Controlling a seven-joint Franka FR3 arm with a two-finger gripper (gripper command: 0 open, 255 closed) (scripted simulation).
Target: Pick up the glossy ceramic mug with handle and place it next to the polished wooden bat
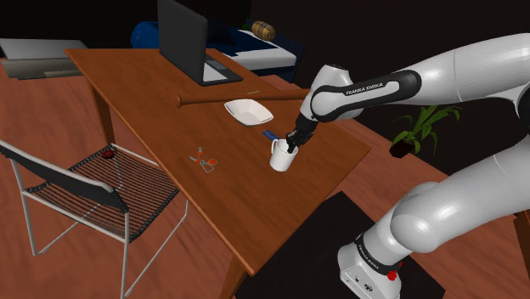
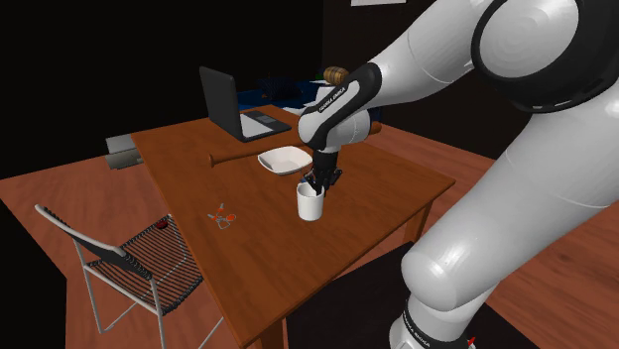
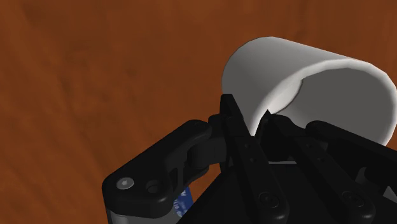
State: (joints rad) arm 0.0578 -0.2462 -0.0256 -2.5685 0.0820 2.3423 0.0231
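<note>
White mug [image 1: 281, 156] near bowl [image 1: 248, 110] (bat [image 1: 212, 99] beyond)

I've got the shoulder cam high beside the stand [image 1: 370, 270], facing down across the table [image 1: 255, 212]. Second exterior looks from nearly the same side, lower and closer in. Both cover the laptop [image 1: 183, 38], chair [image 1: 93, 183] and mug [image 1: 281, 155]. Wrist cam sits tight on the mug rim, tabletop behind.

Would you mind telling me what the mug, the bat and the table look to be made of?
The mug is plain white and smooth, softly shaded: possibly ceramic, not certain. The bat is brown, likely wood. The table is reddish-brown with visible grain: wood.
</note>
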